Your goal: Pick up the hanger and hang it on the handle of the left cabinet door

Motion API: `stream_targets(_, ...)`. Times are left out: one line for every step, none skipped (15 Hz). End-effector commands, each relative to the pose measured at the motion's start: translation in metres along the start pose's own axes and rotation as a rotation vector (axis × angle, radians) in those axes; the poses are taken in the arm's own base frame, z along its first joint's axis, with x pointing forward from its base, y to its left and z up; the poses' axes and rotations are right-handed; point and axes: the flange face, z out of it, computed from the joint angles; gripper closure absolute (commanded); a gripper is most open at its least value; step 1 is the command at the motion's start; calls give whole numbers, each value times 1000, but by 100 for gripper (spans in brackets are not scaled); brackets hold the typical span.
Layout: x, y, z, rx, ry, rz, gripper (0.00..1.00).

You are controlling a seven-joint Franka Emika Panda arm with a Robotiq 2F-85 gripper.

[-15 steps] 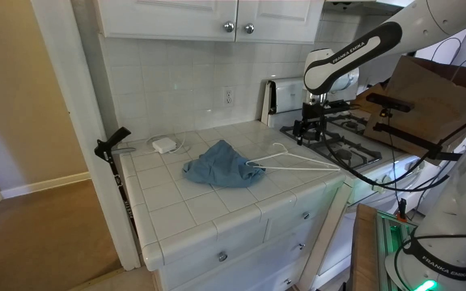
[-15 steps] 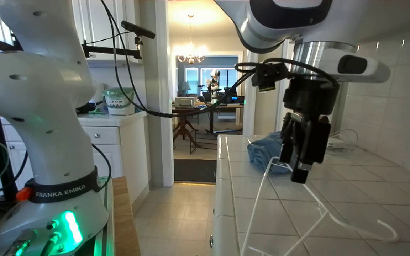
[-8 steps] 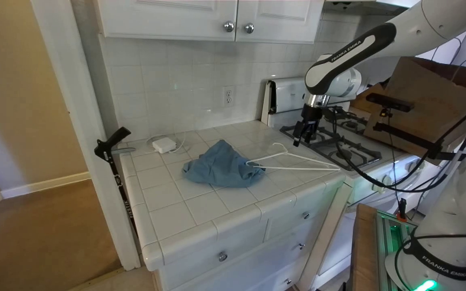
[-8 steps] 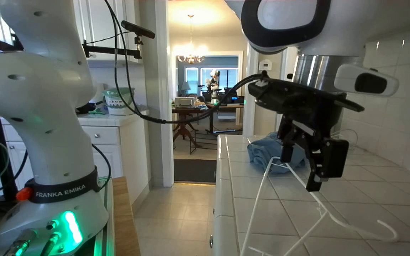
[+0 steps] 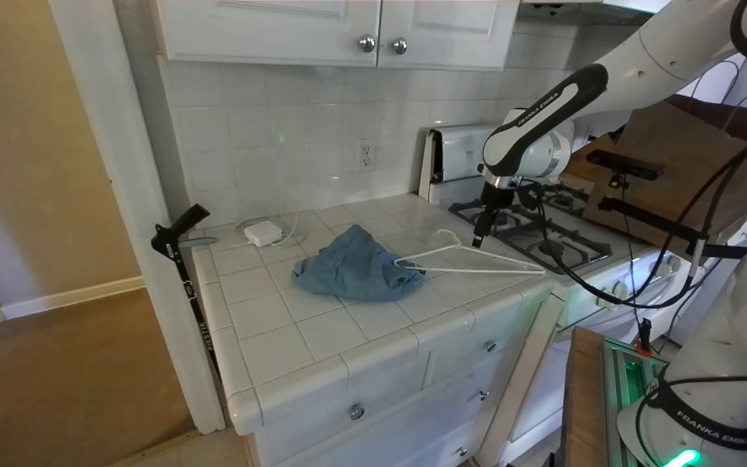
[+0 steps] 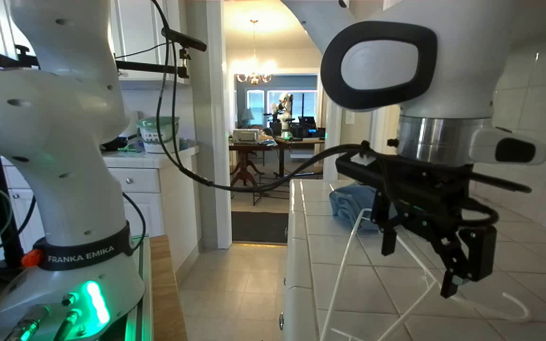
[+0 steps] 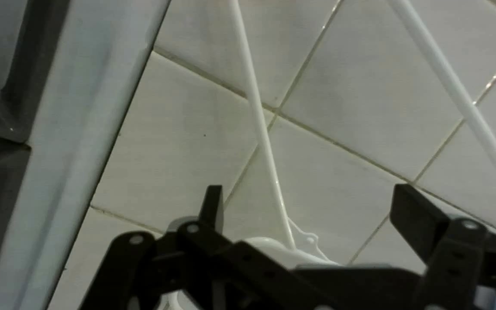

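Observation:
The white hanger [image 5: 471,270] lies on the tiled counter, one end against a blue cloth [image 5: 360,266]. It also shows in an exterior view [image 6: 341,270] and in the wrist view [image 7: 258,112]. My gripper [image 7: 308,202] is open and empty, just above the hanger near its hook. In the wrist view one hanger arm runs between the fingers; the hook base is partly hidden behind them. The gripper also shows in both exterior views [image 5: 477,242] [image 6: 417,270]. The left cabinet door [image 5: 270,29] is closed above the counter, with a round metal knob [image 5: 367,43].
A gas stove [image 5: 548,246] adjoins the counter; its edge [image 7: 80,107] shows in the wrist view. A white device [image 5: 263,232] with a cable sits at the back wall. A cardboard box [image 5: 691,143] stands beyond the stove. The right door's knob [image 5: 400,45] is close by.
My gripper has come down towards the hanger and turned about its axis, so its spread fingers now show wider in an exterior view. The hanger and cloth have not moved.

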Motion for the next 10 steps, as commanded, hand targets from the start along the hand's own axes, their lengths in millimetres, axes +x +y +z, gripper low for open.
stream_targets(-5,1,22,-29,37,-50,0)
stream_targets(-2,1,11,-22,14,-32,0)
stream_targets(-3,1,16,-29,15,-39,0)
stream_targets(-3,1,20,-33,15,-41,0)
stream_targets(-3,1,21,-35,14,-42,0)
stream_targets(-3,1,21,-35,14,-43,0)
stream_targets(-3,1,22,-20,23,-39,0)
stream_targets(-1,2,23,-15,38,-46,0)
stream_targets(1,0,23,-6,52,-60,0)
stream_targets(2,-1,24,0,58,-74,0)
